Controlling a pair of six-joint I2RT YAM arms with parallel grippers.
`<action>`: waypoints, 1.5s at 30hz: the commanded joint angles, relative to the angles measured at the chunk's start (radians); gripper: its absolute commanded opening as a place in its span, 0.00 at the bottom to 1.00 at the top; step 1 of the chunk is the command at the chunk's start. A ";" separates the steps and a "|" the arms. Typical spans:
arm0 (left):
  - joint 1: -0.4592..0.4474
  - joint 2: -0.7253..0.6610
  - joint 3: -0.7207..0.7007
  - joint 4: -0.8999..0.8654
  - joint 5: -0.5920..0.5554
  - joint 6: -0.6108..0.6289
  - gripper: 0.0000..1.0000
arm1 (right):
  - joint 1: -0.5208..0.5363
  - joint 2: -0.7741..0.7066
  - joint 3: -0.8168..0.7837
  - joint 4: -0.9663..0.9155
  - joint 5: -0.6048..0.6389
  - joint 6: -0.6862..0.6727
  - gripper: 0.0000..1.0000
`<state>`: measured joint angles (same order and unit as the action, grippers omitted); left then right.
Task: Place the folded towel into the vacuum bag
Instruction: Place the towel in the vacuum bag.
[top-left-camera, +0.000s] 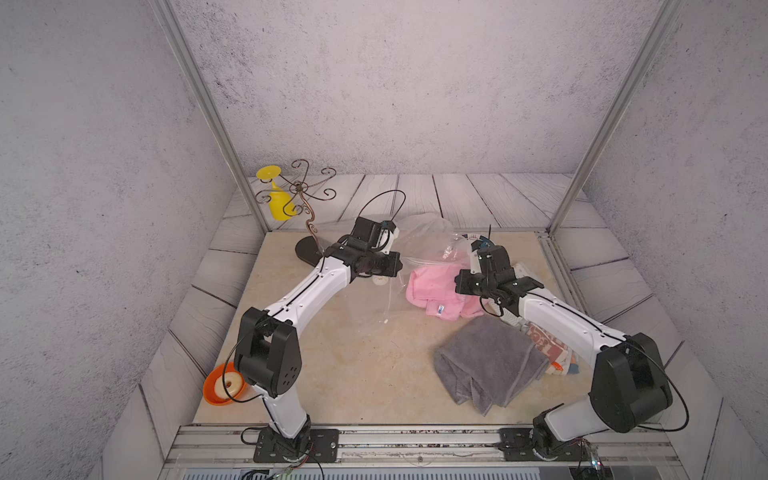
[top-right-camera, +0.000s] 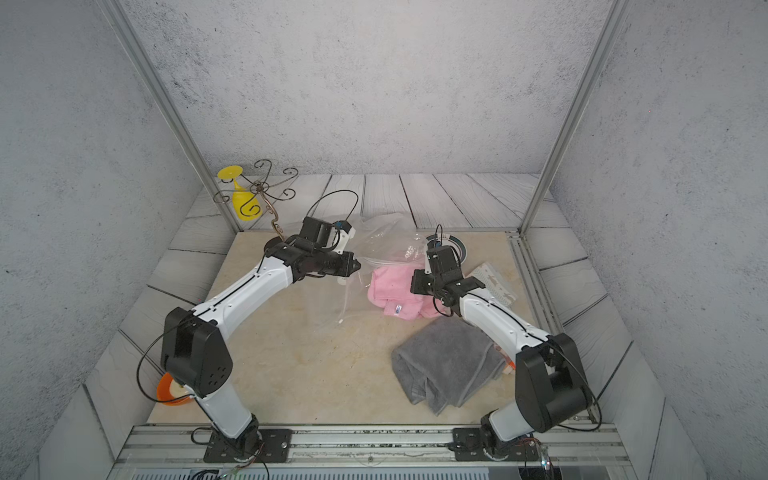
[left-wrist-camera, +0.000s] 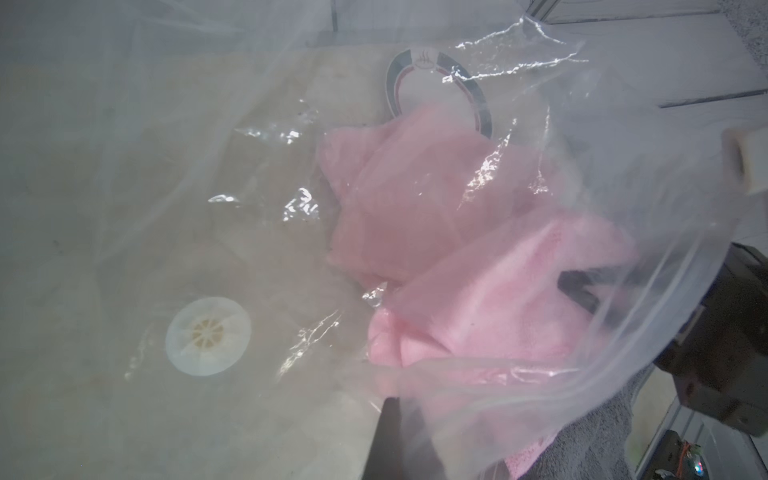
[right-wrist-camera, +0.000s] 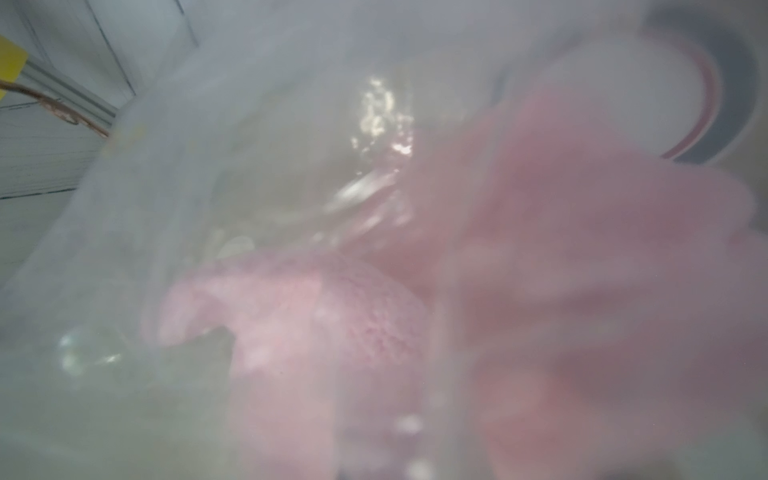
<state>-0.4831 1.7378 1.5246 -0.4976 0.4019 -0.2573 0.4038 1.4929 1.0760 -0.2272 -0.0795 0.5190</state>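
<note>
The vacuum bag (top-left-camera: 424, 232) (top-right-camera: 374, 237) is clear crinkly plastic spread across the back middle of the table, with its upper layer lifted. Its round white valve (left-wrist-camera: 208, 336) hangs just under my left gripper. The folded pink towel (top-left-camera: 432, 286) (top-right-camera: 390, 286) lies half under the raised film, and its near end sticks out. My left gripper (top-left-camera: 397, 245) (left-wrist-camera: 388, 403) is shut on the bag's rim at the left. My right gripper (top-left-camera: 473, 253) (top-right-camera: 426, 259) hangs shut at the bag's right edge above the towel. Film covers the right wrist view, which shows the blurred towel (right-wrist-camera: 332, 324) and part of the plate.
A crumpled grey towel (top-left-camera: 490, 365) lies at the front right, partly over a magazine (top-left-camera: 548, 345). A striped plate (top-right-camera: 446, 245) sits behind the bag. A wire stand (top-left-camera: 299, 195) with a yellow glass (top-left-camera: 276, 203) stands at the back left. An orange bowl (top-left-camera: 220, 386) sits at the front left.
</note>
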 joint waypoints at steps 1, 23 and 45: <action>-0.012 -0.021 -0.042 -0.057 0.053 0.065 0.00 | -0.021 0.029 -0.010 0.037 0.017 0.084 0.00; -0.013 0.076 -0.008 0.141 0.082 -0.269 0.00 | -0.023 -0.011 -0.014 0.150 -0.170 0.122 0.72; 0.012 0.077 0.001 0.260 0.298 -0.369 0.00 | -0.027 -0.029 0.046 0.077 -0.277 0.050 0.91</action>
<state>-0.4778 1.8427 1.5139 -0.2832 0.6392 -0.6136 0.3801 1.4193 1.0893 -0.1886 -0.2176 0.5571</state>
